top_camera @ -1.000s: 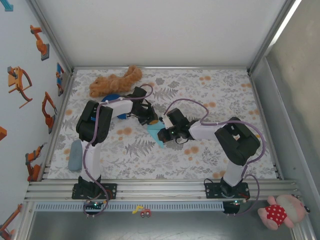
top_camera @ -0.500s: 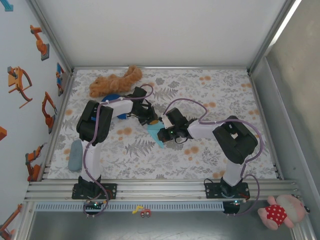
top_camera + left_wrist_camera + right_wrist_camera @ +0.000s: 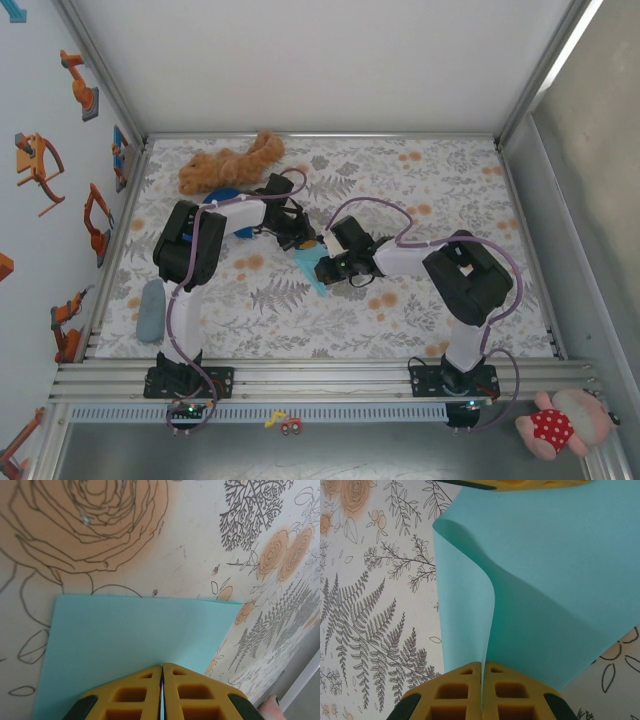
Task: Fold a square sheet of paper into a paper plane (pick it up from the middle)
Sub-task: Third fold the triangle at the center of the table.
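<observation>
Top view, mid-desk: the thin, light cyan-blue square sheet of paper (image 3: pixel 314 268) sits between the two arms on the floral-printed desk (image 3: pixel 440 180). The left tool (image 3: pixel 303 243) meets it from the far left and the right tool (image 3: pixel 337 267) from the right. The tools are near each other, with the sheet bridging them.

Left tool (image 3: pixel 162 670): yellow pads (image 3: pixel 145 679) pressed together, with a thin blue line of paper caught in the seam. Right tool (image 3: pixel 482 667): likewise pressed together, pinching an edge that curls up into its seam.

Why held so (judgement): a grip on two sides stops the light sheet sliding or flopping. One side can be anchored while the other is carried over to set a crease. This looks like an early fold, as no dart shape is visible.

View differences:
- **Top view:** it gives the arm layout, but the paper is only a small blue patch partly covered by the tools, so the grips cannot be read there.
- **Left wrist view:** the square sheet of paper (image 3: pixel 135 640) looks smooth, with a straight far edge beside an orange rose print (image 3: pixel 85 520).
- **Right wrist view:** the paper (image 3: pixel 550 570) is bowed in an S-curve with one flap standing off the desk. The left tool's yellow pad (image 3: pixel 520 483) is at its far edge.
</observation>
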Controlling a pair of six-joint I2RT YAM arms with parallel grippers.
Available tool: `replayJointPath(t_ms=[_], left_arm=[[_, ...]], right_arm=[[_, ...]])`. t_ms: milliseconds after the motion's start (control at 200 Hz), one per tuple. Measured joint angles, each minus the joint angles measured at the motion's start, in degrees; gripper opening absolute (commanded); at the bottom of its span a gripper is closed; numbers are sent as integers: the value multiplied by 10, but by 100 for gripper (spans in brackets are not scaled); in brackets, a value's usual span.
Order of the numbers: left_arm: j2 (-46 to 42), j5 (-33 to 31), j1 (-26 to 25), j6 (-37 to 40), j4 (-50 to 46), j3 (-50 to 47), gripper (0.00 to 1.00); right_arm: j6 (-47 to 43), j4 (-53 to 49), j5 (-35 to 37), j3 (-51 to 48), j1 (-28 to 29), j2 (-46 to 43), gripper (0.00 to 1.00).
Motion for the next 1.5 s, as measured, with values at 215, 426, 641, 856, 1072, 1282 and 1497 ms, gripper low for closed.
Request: replayJointPath(t_ms=[215,426,641,856,1072,1282,1497], left_arm=[[0,0,0,0,0,0,11],[-1,0,0,0,0,0,13],[-65,-20,24,-11,22,-65,22],[-170,-42,46,-31,64,-131,23],[-212,-43,34,-78,121,-224,16],[-212,-47,-12,-118,141,-259,13],[-207,-47,-33,-134,160,-259,11]], right_arm=[[0,0,0,1,0,3,0],[0,0,-2,4,0,7,0],[0,0,-2,6,0,9,0],[0,0,-2,11,0,13,0],[0,0,-3,12,0,14,0],[0,0,-4,16,0,17,0],[0,-5,-4,20,-1,19,0]])
